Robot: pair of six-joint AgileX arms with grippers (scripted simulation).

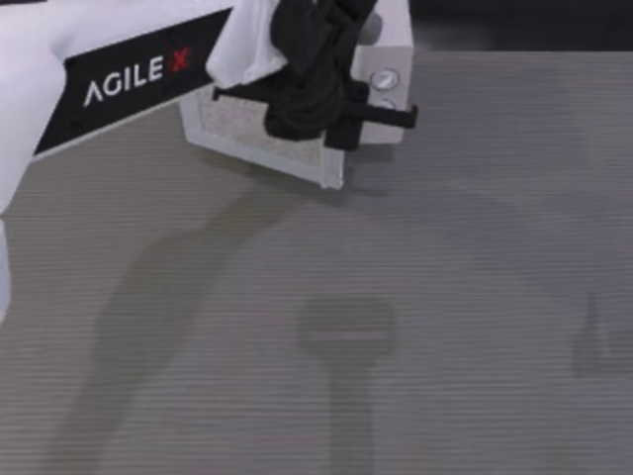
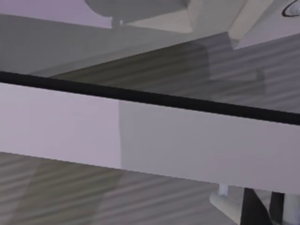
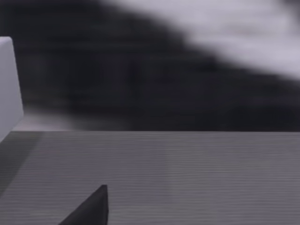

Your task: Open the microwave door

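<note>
Left end effector [image 1: 341, 124] — over microwave door [image 1: 259, 139]

A grey, finely striped table [image 1: 445, 297] carried everything. The microwave [image 1: 394, 40] sat directly on it at the far edge, left of centre, its door [image 1: 247, 134] swung out over the tabletop.

white microwave [image 1: 394, 40], door [image 1: 259, 139] – speckled grey mesh

microwave door [image 1: 259, 139] swung out, left arm [image 1: 119, 79] over it block the far left; table [image 1: 445, 297] nearer and right lies open.
</note>
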